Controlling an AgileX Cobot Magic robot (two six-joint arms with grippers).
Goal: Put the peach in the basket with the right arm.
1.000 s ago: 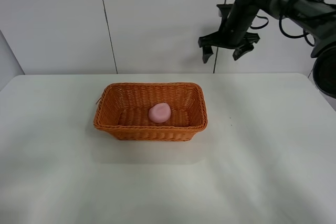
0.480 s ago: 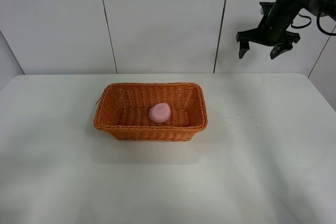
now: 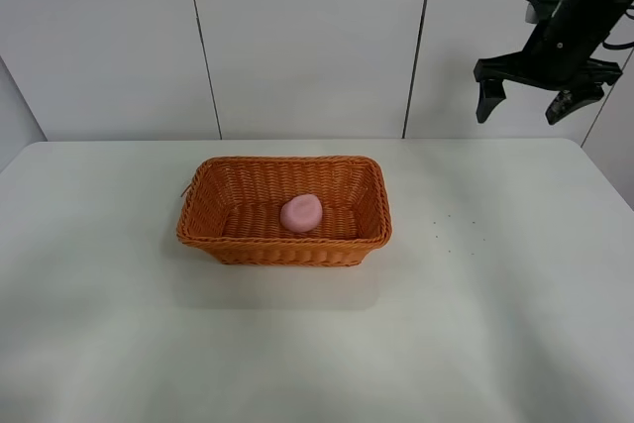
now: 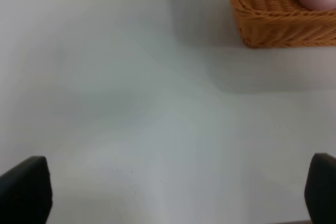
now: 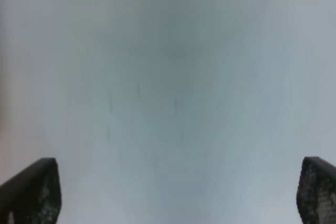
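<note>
The white worktop [image 3: 495, 324] holds the orange woven basket [image 3: 284, 209]. The peach [image 3: 301, 212], a small smooth pink lump, lies inside it. Far back, high up, the right tool [image 3: 535, 101] hangs with fingers wide apart, holding nothing.

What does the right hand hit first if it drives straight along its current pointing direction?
Probably bare table. The right hand is open, empty, fingers pointing down, and its wrist view shows only plain white surface between them. The basket with the peach sits well off that line. Depth is uncertain.
</note>
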